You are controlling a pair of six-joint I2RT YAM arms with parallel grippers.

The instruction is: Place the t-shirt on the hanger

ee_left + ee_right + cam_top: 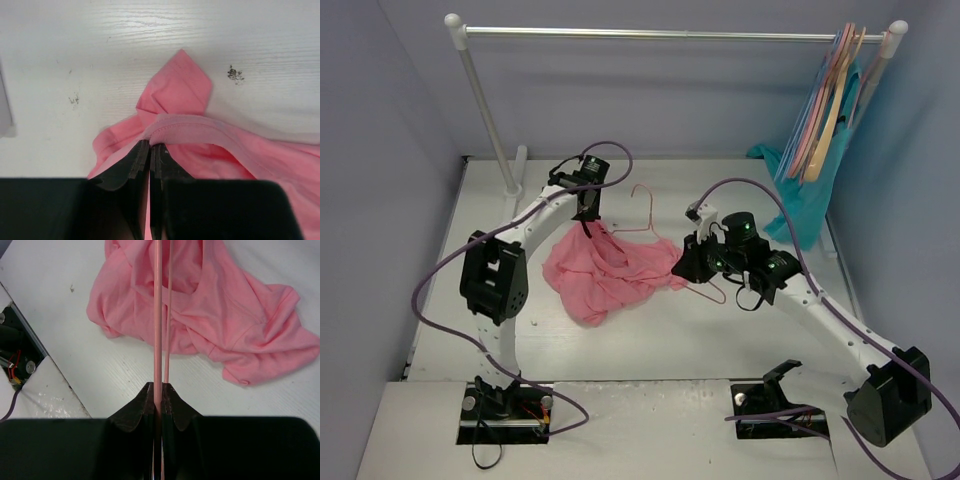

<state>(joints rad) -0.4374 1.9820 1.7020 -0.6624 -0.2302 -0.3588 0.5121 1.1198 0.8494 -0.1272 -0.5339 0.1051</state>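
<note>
The salmon-pink t-shirt [605, 268] lies crumpled on the white table between the arms. My left gripper [588, 226] is at its far edge, shut on the ribbed collar [200, 127]; the shirt [180, 90] bunches in front of the fingertips. The thin pink wire hanger [649, 203] lies across the shirt, hook towards the back. My right gripper [686, 264] is at the shirt's right side, shut on the hanger's wire [158, 315], which runs straight out over the shirt [240, 325].
A clothes rail [670, 34] spans the back, its left post [490, 110] behind the left arm. Several thicker hangers [825, 100] and a teal garment [810, 190] hang at the rail's right end. The left arm's base plate [17, 355] shows at the table's near edge.
</note>
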